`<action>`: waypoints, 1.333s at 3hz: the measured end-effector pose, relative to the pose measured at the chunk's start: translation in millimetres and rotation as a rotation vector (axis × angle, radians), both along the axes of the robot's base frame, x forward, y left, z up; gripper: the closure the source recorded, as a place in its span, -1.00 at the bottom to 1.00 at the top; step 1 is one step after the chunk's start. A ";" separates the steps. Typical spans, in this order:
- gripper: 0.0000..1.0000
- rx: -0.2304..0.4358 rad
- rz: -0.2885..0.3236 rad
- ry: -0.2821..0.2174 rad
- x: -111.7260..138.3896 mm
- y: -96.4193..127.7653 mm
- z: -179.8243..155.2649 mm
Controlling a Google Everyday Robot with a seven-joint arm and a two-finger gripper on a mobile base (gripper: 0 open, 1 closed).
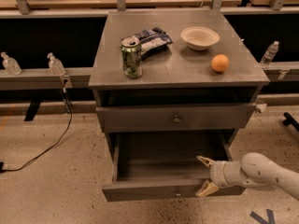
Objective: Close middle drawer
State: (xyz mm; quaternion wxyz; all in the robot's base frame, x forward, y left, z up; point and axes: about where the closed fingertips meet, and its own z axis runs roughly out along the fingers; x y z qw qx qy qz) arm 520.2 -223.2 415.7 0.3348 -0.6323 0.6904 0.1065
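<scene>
The middle drawer (163,190) is pulled far out of the grey cabinet, showing a deep bare tray and a low front panel with a small round knob (176,193). My gripper (205,175) reaches in from the right on a white arm, at the right end of the drawer's front. It is open and holds nothing. One tan fingertip (204,161) is over the tray just behind the front panel. The other fingertip (207,189) is in front of the panel.
Above it, a taller drawer front (176,118) sits slightly out. On the cabinet top (177,69) stand a green can (131,57), a chip bag (150,38), a white bowl (200,37) and an orange (220,63). A black cable (51,146) lies on the floor at left.
</scene>
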 end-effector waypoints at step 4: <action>-0.30 -0.030 -0.012 -0.035 34.6 3.6 2.1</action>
